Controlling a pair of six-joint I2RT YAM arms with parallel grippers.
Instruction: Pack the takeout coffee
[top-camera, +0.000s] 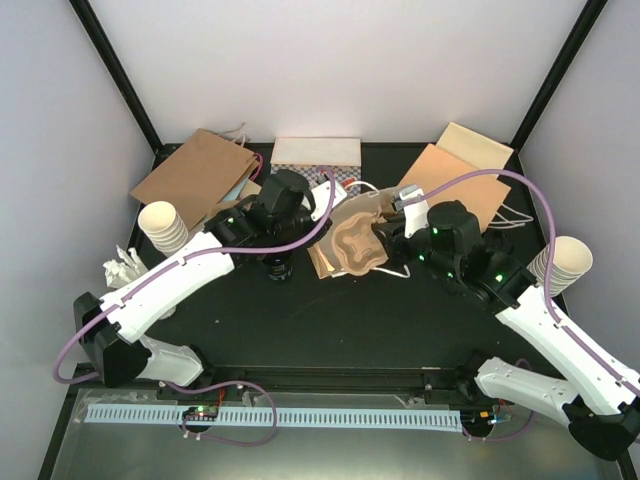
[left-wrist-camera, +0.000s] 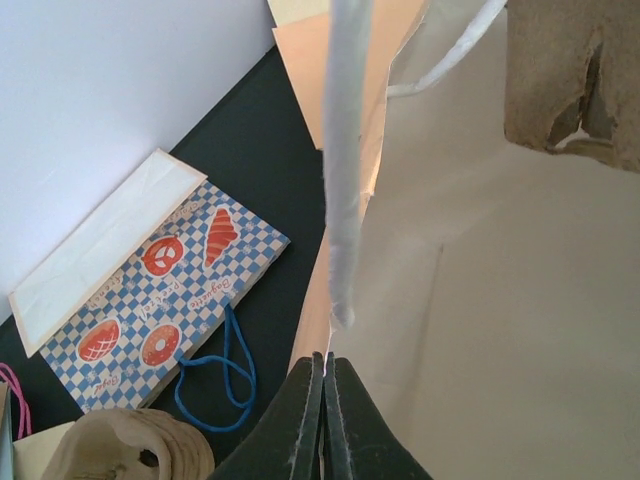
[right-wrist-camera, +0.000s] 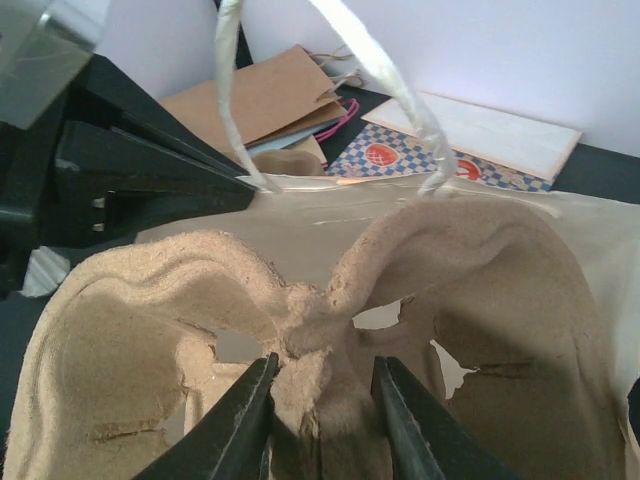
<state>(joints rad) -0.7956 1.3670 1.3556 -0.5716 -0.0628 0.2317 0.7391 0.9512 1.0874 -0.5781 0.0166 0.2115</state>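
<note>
No takeout coffee cup (top-camera: 279, 268) with a black lid shows on the table. My left gripper (top-camera: 322, 207) (left-wrist-camera: 325, 365) is shut on the rim of an open cream paper bag (left-wrist-camera: 500, 300) with white handles, holding it open. My right gripper (top-camera: 388, 240) (right-wrist-camera: 322, 380) is shut on the centre ridge of a brown pulp cup carrier (right-wrist-camera: 480, 290) (top-camera: 357, 245). It holds the empty carrier at the bag's mouth (right-wrist-camera: 300, 225). The carrier's edge also shows in the left wrist view (left-wrist-camera: 560, 80).
A blue-checkered bakery bag (left-wrist-camera: 160, 270) (top-camera: 316, 152) lies at the back. Brown bags lie at back left (top-camera: 195, 175) and back right (top-camera: 462, 168). Stacks of cream cups stand left (top-camera: 165, 226) and right (top-camera: 563, 262). Nested carriers (left-wrist-camera: 130, 445) and crumpled napkins (top-camera: 122, 266) sit left.
</note>
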